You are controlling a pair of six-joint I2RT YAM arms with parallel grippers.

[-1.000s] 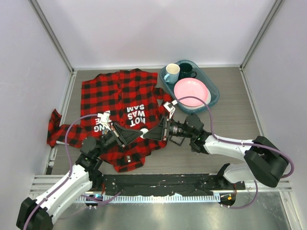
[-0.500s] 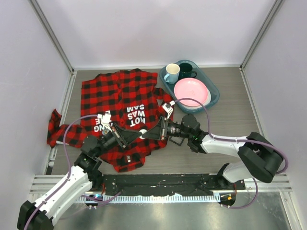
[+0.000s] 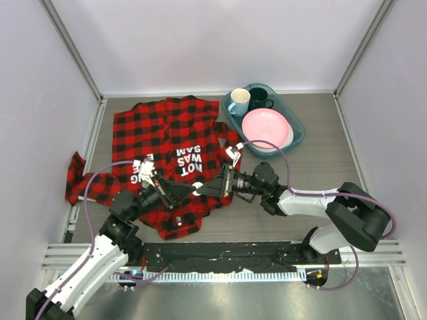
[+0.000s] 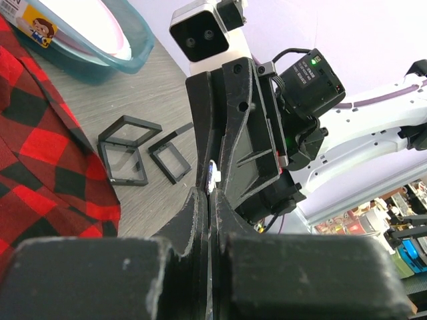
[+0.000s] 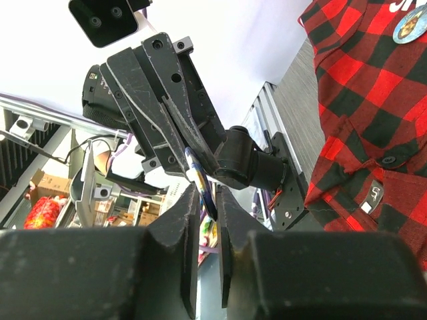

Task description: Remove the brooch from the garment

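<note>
In the top view little of the brooch (image 3: 197, 189) can be made out. Only a small white speck is seen where the two claws meet tip to tip, and its face is not shown in any view. It is held off the cloth, above the lower part of the garment (image 3: 167, 127), at about 6 o'clock from the white lettering.

In the right wrist view the brooch (image 5: 200, 183) is seen edge-on as a thin blue-and-white sliver, with its long axis running from 11 o'clock to 5 o'clock. In the left wrist view only a white-and-blue scrap of it (image 4: 212, 177) is shown past the fingertips.

The left gripper (image 3: 189, 191) is pressed together on one end of the brooch, with hardly a slit left between its fingers. The right gripper (image 3: 205, 187) is slightly open around the other end, and the sliver is seen lying in the narrow gap between its fingers.

The left sleeve of the garment is partly covered by the left arm. A round pale-blue badge (image 5: 408, 28) is seen on the cloth at 1 o'clock in the right wrist view, cut off by the frame edge.
</note>
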